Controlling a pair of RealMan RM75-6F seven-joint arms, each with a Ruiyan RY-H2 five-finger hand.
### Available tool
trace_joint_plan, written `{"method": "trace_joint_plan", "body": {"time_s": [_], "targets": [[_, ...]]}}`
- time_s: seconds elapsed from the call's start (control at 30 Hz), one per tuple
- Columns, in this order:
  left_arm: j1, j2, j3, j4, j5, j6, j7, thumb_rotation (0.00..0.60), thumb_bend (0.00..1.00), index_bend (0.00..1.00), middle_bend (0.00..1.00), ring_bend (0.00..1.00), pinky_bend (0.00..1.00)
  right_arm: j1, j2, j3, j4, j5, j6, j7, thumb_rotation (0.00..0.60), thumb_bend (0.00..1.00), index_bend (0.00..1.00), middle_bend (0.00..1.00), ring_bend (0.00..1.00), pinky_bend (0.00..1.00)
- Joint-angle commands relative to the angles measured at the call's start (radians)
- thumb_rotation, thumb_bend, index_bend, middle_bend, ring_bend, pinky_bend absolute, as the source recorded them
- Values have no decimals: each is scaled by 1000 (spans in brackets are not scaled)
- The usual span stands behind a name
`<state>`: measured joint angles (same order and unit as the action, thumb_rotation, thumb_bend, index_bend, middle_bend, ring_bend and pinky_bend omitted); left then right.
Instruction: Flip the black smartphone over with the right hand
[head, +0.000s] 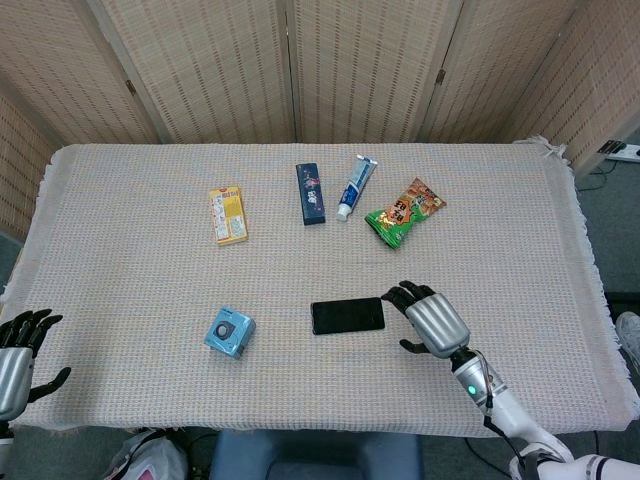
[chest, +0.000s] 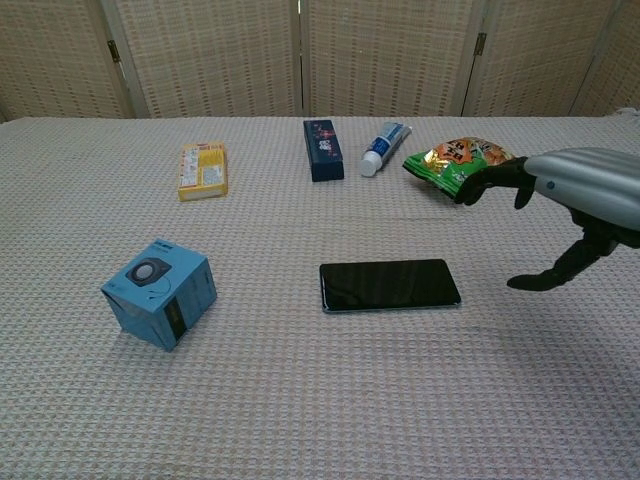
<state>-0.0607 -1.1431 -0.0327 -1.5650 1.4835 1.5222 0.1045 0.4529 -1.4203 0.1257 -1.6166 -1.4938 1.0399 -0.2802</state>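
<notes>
The black smartphone (head: 347, 315) (chest: 389, 285) lies flat on the woven tablecloth, dark glossy face up, near the middle front. My right hand (head: 430, 318) (chest: 575, 205) hovers just right of it, palm down, fingers spread and holding nothing. Its fingertips (head: 393, 296) reach close to the phone's right end without touching it. My left hand (head: 18, 352) hangs off the table's front left corner, fingers apart and empty; the chest view does not show it.
A blue cube-shaped box (head: 229, 332) (chest: 159, 291) stands left of the phone. Along the back lie a yellow box (head: 228, 215), a dark blue box (head: 310, 193), a toothpaste tube (head: 355, 186) and a green snack bag (head: 404, 212) (chest: 455, 162).
</notes>
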Motion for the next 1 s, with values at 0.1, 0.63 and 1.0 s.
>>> {"method": "trace_joint_plan", "body": {"time_s": [0.1, 0.63, 1.0], "targets": [[-1, -2, 0, 8, 1, -5, -8, 600, 212, 236, 185, 138, 193, 67, -92, 28, 72, 77, -70, -45, 600, 112, 223, 239, 151, 307], [8, -11, 4, 58, -11, -19, -48, 600, 212, 238, 184, 138, 193, 156, -256, 26, 204, 198, -131, -125, 600, 119, 223, 263, 151, 307], [7, -25, 3, 87, -12, -26, -72, 600, 212, 239, 184, 138, 193, 181, -276, 14, 223, 244, -131, -178, 600, 121, 255, 285, 151, 307]]}}
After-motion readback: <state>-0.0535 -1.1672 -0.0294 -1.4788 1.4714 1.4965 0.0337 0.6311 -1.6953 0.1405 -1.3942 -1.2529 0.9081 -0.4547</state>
